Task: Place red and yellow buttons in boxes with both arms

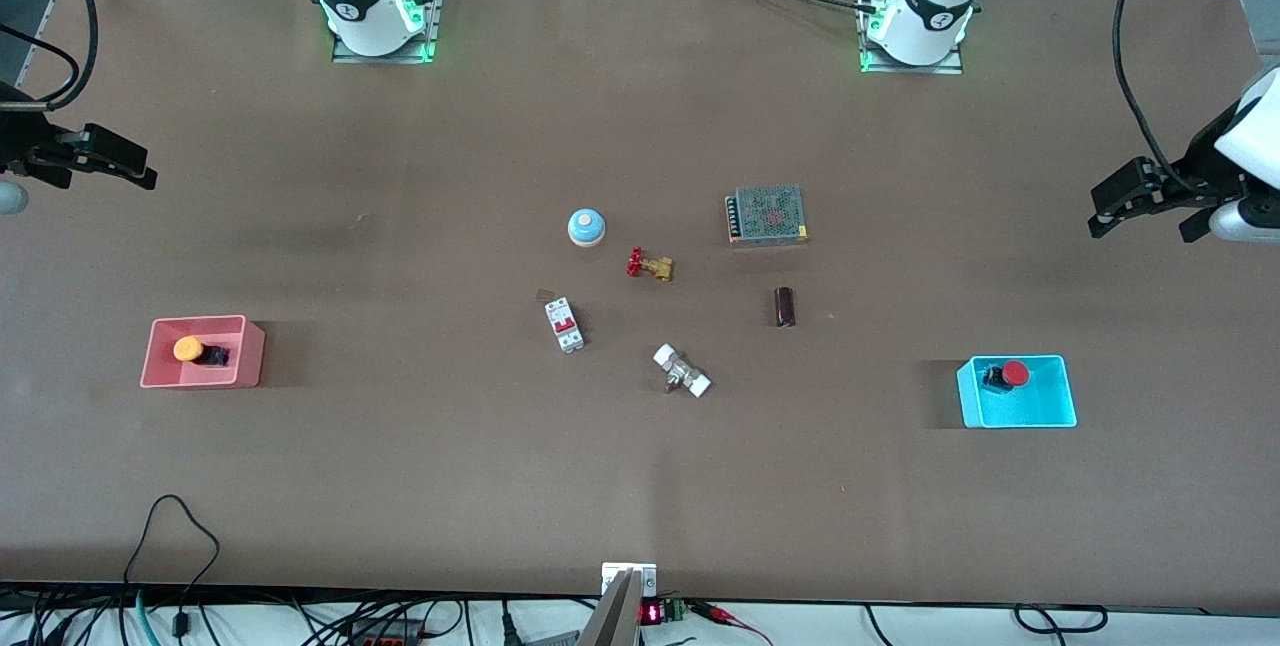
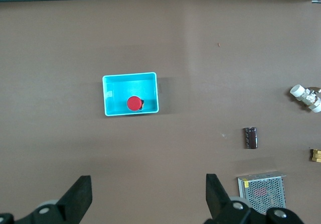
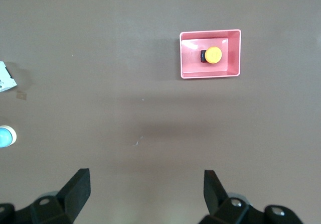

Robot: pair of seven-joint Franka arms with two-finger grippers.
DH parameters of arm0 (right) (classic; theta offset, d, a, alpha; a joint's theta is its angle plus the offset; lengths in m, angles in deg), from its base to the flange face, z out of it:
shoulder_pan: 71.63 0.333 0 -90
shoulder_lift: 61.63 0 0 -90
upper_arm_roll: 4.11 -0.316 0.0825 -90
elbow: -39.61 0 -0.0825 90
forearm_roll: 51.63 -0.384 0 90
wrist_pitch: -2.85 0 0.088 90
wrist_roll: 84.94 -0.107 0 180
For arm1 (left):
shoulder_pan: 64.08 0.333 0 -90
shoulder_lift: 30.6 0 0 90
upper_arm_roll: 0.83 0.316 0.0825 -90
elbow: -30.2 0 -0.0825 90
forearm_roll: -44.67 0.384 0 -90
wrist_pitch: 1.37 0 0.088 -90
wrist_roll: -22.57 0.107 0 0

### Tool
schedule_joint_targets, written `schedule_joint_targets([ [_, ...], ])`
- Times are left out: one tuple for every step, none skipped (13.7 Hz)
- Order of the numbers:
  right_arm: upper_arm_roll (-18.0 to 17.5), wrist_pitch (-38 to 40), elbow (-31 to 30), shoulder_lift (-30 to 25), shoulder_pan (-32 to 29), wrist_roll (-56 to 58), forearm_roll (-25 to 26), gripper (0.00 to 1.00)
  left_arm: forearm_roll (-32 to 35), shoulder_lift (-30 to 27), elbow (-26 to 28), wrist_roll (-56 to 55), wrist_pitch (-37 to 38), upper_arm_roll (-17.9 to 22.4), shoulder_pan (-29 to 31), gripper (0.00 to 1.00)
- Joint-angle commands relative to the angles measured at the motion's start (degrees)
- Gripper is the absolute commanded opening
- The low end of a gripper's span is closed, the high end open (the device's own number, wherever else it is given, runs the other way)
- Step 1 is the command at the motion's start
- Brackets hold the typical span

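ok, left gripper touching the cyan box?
Apart. The left wrist view shows bare table between the open left gripper and the cyan box, which holds the red button.

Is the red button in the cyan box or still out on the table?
In. The red button lies inside the cyan box, enclosed by its walls; the left wrist view shows this too.

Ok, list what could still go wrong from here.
1. The red button sits against the rim of the cyan box farther from the front camera; a nudge might tip it out.
2. The yellow button stands upright in the pink box and might tip over if bumped.
3. The open left end effector and right end effector hang at the table's ends; cables near the left arm could snag.
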State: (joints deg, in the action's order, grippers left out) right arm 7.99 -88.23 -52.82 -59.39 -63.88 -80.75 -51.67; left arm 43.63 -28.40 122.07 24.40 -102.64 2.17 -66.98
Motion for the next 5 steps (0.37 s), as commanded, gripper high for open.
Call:
schedule_joint_targets([
  [-0.15,0.55,-1.26,-1.44,0.08,-0.86,0.92,1.0,-1.15,-1.58,1.48,1.16,-0.07,-0.27,0.7,1.0],
  [-0.15,0.55,-1.26,-1.44,0.08,-0.77,0.92,1.0,-1.16,-1.58,1.3,1.07,0.02,-0.27,0.7,1.0],
  [-0.15,0.55,-1.26,-1.44,0.08,-0.77,0.92,1.0,-1.07,-1.58,1.13,1.33,0.89,-0.19,0.78,1.0],
  [-0.15,0.55,-1.26,-1.44,0.08,-0.77,0.92,1.0,-0.89,-1.67,1.04,1.77,3.16,-0.36,1.22,1.0],
  [-0.15,0.55,-1.26,-1.44,0.08,-0.77,0.92,1.0,-0.72,-1.76,1.12,1.86,3.18,-0.36,1.31,1.0],
])
